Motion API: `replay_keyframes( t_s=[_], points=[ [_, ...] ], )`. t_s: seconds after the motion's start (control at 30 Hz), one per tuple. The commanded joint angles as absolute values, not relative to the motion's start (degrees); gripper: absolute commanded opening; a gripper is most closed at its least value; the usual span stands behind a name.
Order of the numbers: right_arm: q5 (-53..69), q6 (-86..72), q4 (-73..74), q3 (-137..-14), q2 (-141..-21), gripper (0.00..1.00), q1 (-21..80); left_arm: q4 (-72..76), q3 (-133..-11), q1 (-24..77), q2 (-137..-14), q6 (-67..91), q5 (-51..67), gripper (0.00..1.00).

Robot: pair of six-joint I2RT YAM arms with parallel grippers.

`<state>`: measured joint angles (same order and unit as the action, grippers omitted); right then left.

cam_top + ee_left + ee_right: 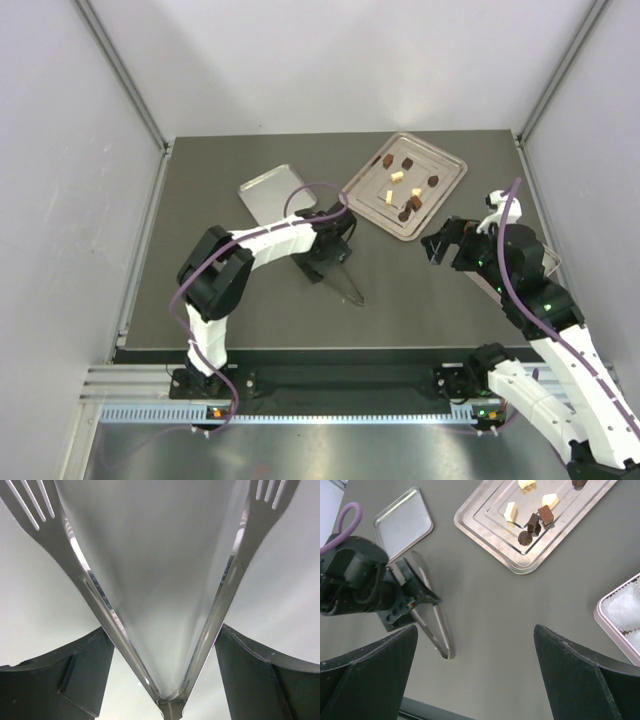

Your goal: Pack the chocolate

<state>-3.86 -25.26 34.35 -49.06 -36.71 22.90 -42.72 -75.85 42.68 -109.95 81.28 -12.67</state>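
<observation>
Starting at the left, we find the small tray (270,190) on the worktop (290,325). Just beside it is the left hand (335,242). Its fingers (75,675) stand wide and lie against the outer sides of the tongs (100,607), pinching the two arms without pressing them together. The tongs run on a slant. Their hinge points toward the near edge, and the forked tips appear to point at the small tray, away from the sweets.

Further right, the chocolate (525,537) lies scattered on the large tray (445,160), dark and cream pieces a little apart from one another. From the left hand it sits beyond and to the right, so we judge the tongs must swing round before the tips can reach a piece.

The right hand (475,630) hangs just off the tray's near corner, spread wide and holding nothing. It seems slightly nearer the closest pieces, though it carries no tool.

At the far right, the pink box (599,615) stands uncovered with white paper cups inside.
</observation>
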Motion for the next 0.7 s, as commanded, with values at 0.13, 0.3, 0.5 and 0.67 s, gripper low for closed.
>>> replay_keyframes(
  t_s=[0.13, 0.3, 0.5, 0.67],
  points=[
    [-3.87, -25.49, 34.8, -47.81, -34.8, 1.0, 23.64, -47.28, -82.35, 43.94, -115.75, 80.51, -11.78, 0.96],
    [-3.78, -25.31, 35.07, -48.16, -37.26, 1.0, 23.64, -50.26, -85.07, 43.86, -113.39, 77.53, -12.39, 0.99],
    [-6.06, -25.14, 34.72, -49.57, -40.86, 1.0, 23.56, -50.1, -88.42, 43.94, -107.24, 71.3, -11.95, 0.99],
    [-3.43, -24.79, 31.64, -50.71, -44.9, 1.0, 23.64, -45.1, -85.89, 43.42, -100.12, 64.7, -16.6, 0.99]
  ],
)
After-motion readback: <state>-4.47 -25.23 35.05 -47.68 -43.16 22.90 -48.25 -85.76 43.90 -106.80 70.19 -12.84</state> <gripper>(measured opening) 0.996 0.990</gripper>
